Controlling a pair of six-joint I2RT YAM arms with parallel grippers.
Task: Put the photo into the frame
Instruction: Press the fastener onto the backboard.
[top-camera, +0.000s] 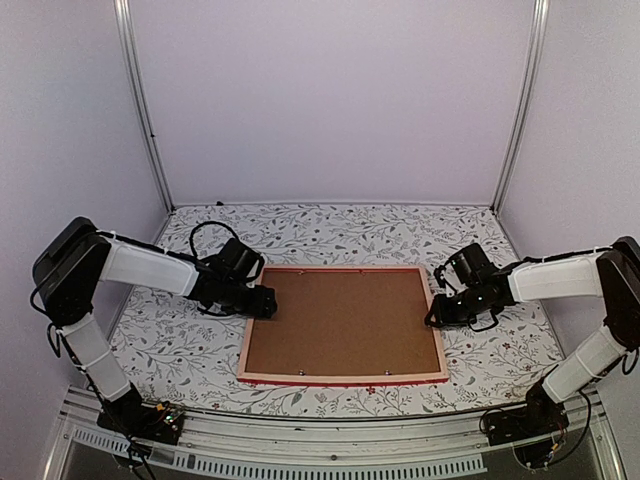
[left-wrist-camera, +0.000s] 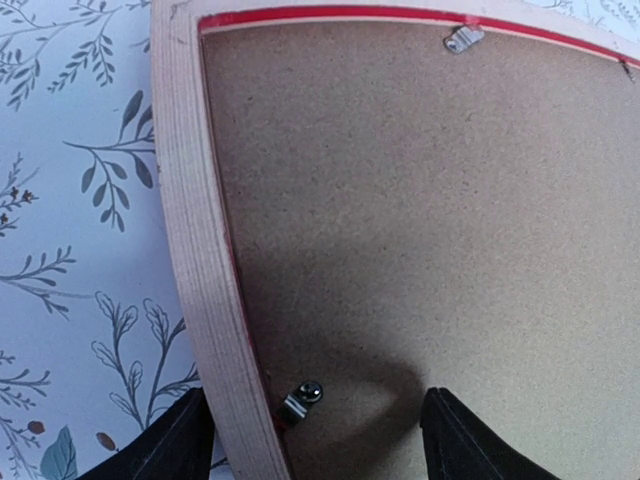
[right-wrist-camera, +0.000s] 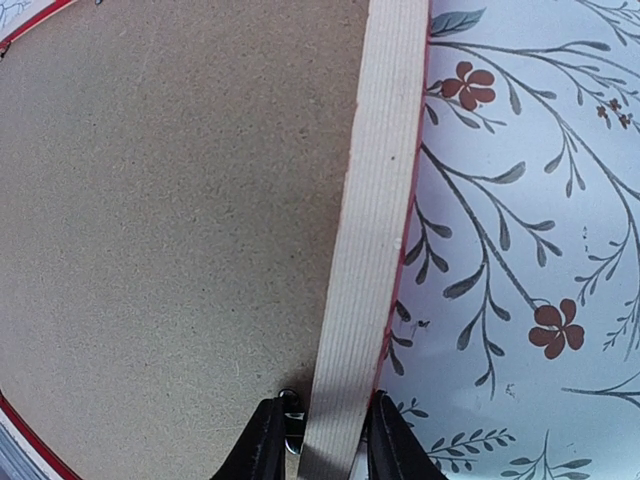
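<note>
Left jaws: spread wide, gripping nothing. They straddle the left rail of the frame (top-camera: 340, 378), with one finger (left-wrist-camera: 170, 450) over the worktop (top-camera: 330, 230) and the other (left-wrist-camera: 465, 445) over the backing board (top-camera: 345, 320).
Between left jaws: pale wood rail, and just inside it a small metal turn clip (left-wrist-camera: 300, 400) lying on the board, nearer the outer finger.
Ahead of left jaws: the rail runs on to a corner. A second clip (left-wrist-camera: 462, 38) sits at the far rail, well apart from the fingers.
Right jaws: drawn in narrow around the right rail, one finger (right-wrist-camera: 265, 445) on the board side and one (right-wrist-camera: 395, 445) on the worktop side. The worktop-side finger looks hard against the wood. The board-side finger is just beside it, with a bit of metal clip (right-wrist-camera: 290, 410) in the gap. Cannot tell whether they truly clamp the rail.
Frame: flat on the worktop, back side up, spanning the space between the two sets of jaws. Each side rail passes between a pair of fingers.
Frame detail: pale ribbed wood on edges and back, thin red line along the inner lip.
Backing board: plain brown, fills the frame opening, lies level inside the rails.
Worktop: white cover printed with grey sprigs and small red flowers, showing outward of both sets of jaws.
Arms: left arm (top-camera: 150, 268) reaches in from the left, right arm (top-camera: 550, 280) from the right, both low over the frame's side rails.
</note>
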